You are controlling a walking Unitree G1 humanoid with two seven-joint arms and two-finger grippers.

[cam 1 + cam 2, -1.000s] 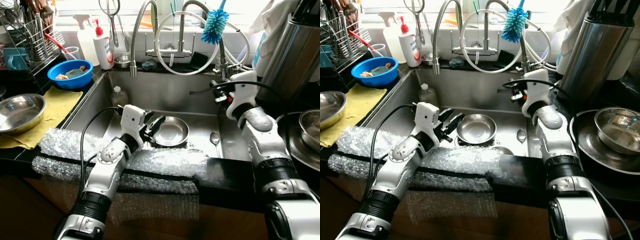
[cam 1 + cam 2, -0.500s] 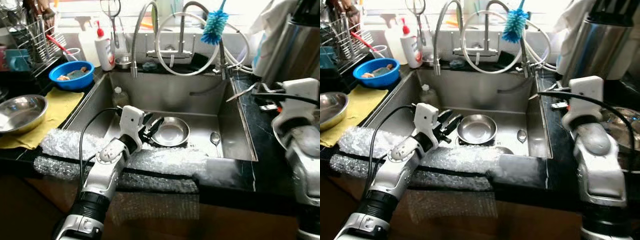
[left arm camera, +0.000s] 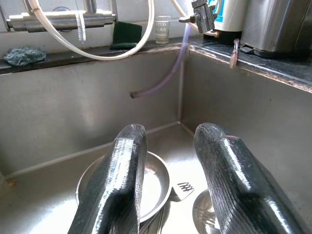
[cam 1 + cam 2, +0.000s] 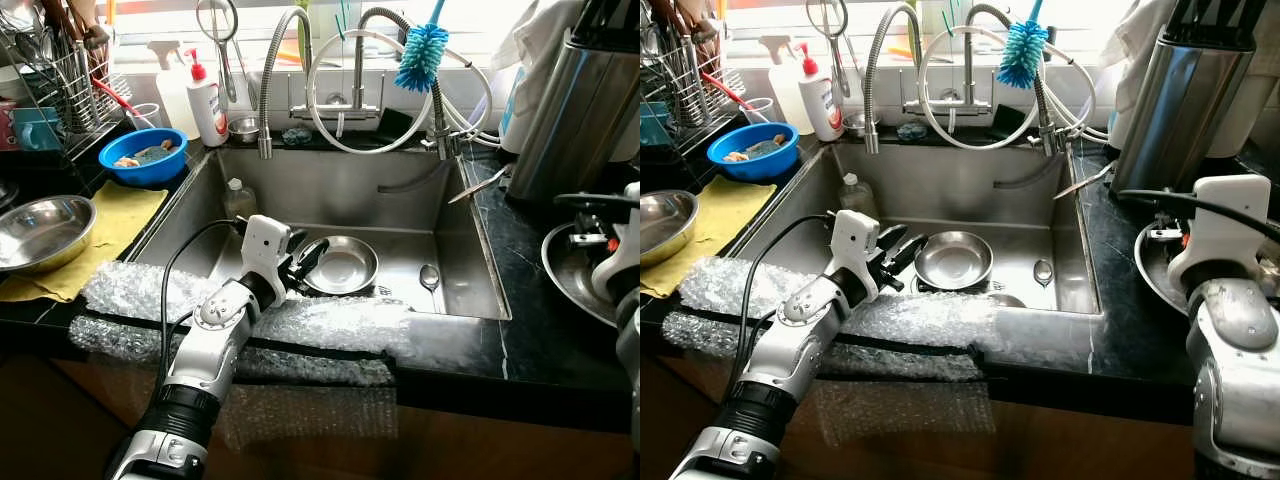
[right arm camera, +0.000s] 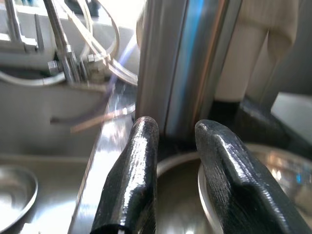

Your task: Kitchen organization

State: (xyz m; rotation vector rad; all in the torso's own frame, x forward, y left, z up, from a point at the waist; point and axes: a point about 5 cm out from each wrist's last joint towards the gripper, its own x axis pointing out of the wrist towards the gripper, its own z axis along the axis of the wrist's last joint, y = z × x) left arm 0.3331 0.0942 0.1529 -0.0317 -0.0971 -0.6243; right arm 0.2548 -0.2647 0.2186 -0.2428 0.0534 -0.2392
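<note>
Left gripper [image 4: 303,258] hovers with fingers apart inside the sink [image 4: 330,190], at the near-left rim of the small steel dish [image 4: 341,264] on the sink floor.

From the left wrist I see the dish just past the fingertips, holding nothing I can make out, and beside it a fork head [image 3: 182,188] — the head camera instead shows a spoon [image 4: 429,276] right of the dish. Right gripper [image 5: 176,146] sits over the right counter, fingers apart, above a steel pan [image 5: 183,165] in front of the tall steel cylinder [image 4: 1170,95]. Blue bowl [image 4: 142,153] with scraps stands at the sink's left edge, and bubble wrap [image 4: 240,320] covers the near edge.
</note>
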